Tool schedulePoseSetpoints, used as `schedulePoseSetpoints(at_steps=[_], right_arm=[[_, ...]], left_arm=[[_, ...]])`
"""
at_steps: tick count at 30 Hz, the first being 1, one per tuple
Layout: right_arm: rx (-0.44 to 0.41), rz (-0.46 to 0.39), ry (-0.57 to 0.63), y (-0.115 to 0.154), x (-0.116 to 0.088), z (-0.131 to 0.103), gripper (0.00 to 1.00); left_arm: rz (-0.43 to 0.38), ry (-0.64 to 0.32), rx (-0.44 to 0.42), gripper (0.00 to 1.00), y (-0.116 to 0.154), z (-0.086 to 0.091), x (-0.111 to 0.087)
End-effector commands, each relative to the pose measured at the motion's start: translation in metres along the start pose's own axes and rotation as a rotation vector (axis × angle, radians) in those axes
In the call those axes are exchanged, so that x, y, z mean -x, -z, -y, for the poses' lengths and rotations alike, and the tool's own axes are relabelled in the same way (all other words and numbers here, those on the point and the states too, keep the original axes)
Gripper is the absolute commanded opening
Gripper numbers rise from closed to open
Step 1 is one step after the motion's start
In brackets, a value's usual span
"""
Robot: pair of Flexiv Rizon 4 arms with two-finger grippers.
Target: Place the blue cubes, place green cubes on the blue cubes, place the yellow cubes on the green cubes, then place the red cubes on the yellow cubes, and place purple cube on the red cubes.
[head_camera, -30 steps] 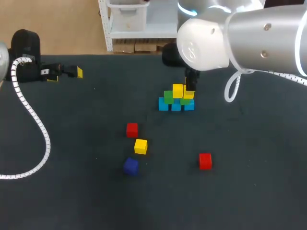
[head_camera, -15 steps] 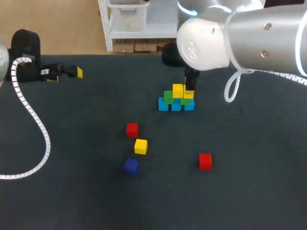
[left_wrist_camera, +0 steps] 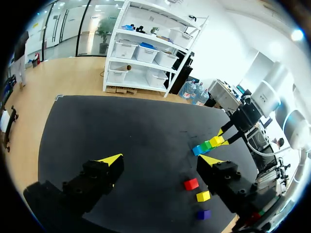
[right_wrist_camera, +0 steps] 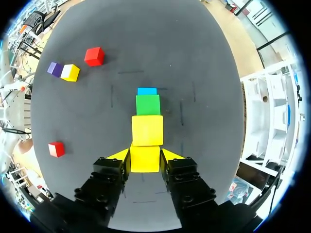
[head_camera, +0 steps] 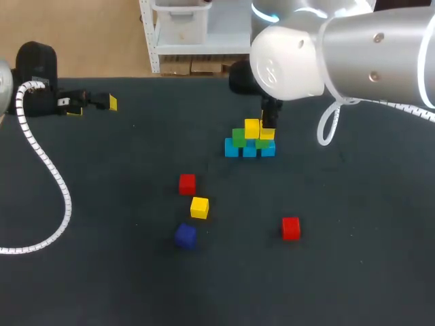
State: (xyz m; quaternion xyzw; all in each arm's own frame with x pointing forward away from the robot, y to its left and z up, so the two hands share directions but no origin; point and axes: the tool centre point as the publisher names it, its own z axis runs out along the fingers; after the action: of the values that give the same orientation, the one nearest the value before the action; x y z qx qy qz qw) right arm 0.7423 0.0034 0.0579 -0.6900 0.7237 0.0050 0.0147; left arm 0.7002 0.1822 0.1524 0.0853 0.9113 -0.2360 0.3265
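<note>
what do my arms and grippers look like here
The right arm is a fat, glossy silver-white cylinder with rounded joints and a thin white cable loop on it. The left arm shows black, with a white spiral-wrapped cable. Both the left gripper and right gripper have blocky black fingers ending in bright yellow wedge tips.

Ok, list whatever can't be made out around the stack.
- Head view: right-hand green cube mostly hidden behind the yellow cube in the right gripper.
- Right wrist view: blue cubes largely covered by the cubes above; count unclear.
- Left wrist view: stack too small to count cubes.
</note>
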Motion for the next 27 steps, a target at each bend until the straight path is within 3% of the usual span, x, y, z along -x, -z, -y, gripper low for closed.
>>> schedulePoseSetpoints(at_steps=[1, 27], right_arm=[[0.001, 0.002, -0.001, 0.0001, 0.0001, 0.0004, 0.38], [0.000, 0.004, -0.013, -0.0007, 0.0022, 0.0028, 0.41]], left_arm=[[0.006, -0.002, -0.011, 1.00, 0.0004, -0.0023, -0.0012], [0.006, -0.002, -0.011, 1.00, 0.0004, -0.0023, -0.0012]])
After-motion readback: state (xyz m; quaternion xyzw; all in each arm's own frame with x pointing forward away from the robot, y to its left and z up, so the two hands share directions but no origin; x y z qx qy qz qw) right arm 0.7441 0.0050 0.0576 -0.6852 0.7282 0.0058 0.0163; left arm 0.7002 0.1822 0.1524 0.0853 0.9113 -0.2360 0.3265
